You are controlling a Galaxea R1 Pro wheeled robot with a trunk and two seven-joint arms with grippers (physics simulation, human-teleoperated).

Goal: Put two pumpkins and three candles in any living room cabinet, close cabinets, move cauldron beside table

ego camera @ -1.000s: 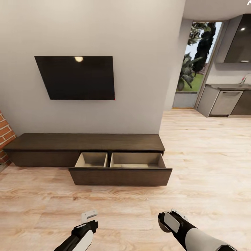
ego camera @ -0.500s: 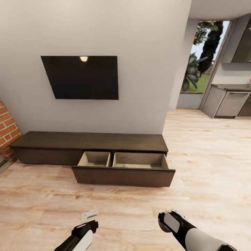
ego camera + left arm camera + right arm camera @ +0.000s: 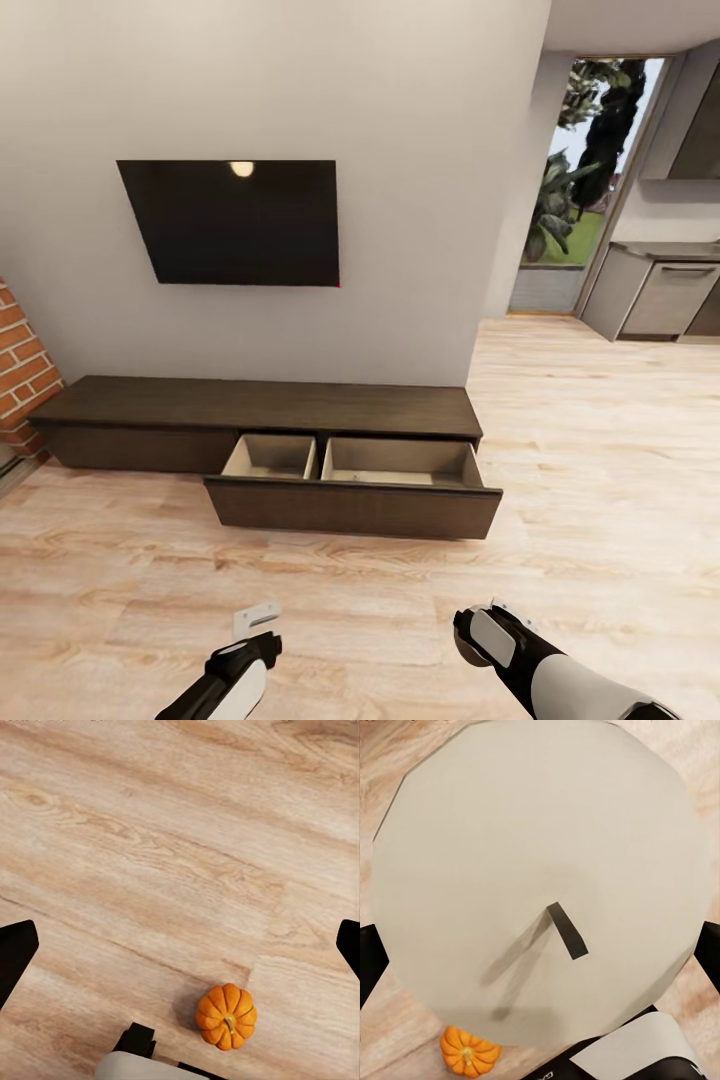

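Observation:
The long dark-brown cabinet (image 3: pixel 260 405) stands against the wall ahead, with one wide drawer (image 3: pixel 350 508) pulled out and its beige-lined compartments showing nothing inside. My left gripper (image 3: pixel 256 625) hangs low over the floor, open (image 3: pixel 180 945), and a small orange pumpkin (image 3: pixel 226 1017) lies on the planks beyond it, outside the fingers. Between the fingers of my right gripper (image 3: pixel 488 632) sits an off-white candle (image 3: pixel 540 855), seen from above with its dark wick (image 3: pixel 567 931). The right wrist view also has a pumpkin (image 3: pixel 469 1050) on the floor past the candle's edge.
A black TV (image 3: pixel 235 222) hangs on the wall above the cabinet. A brick column (image 3: pixel 22 365) stands at the left. At the right the room opens to grey kitchen units (image 3: pixel 665 298) and a window with plants (image 3: pixel 580 170). Wooden floor (image 3: pixel 600 470) lies between me and the cabinet.
The whole head view has shifted a little to the right, so the camera turned slightly left; most of that happened early. Both arms keep the same pose.

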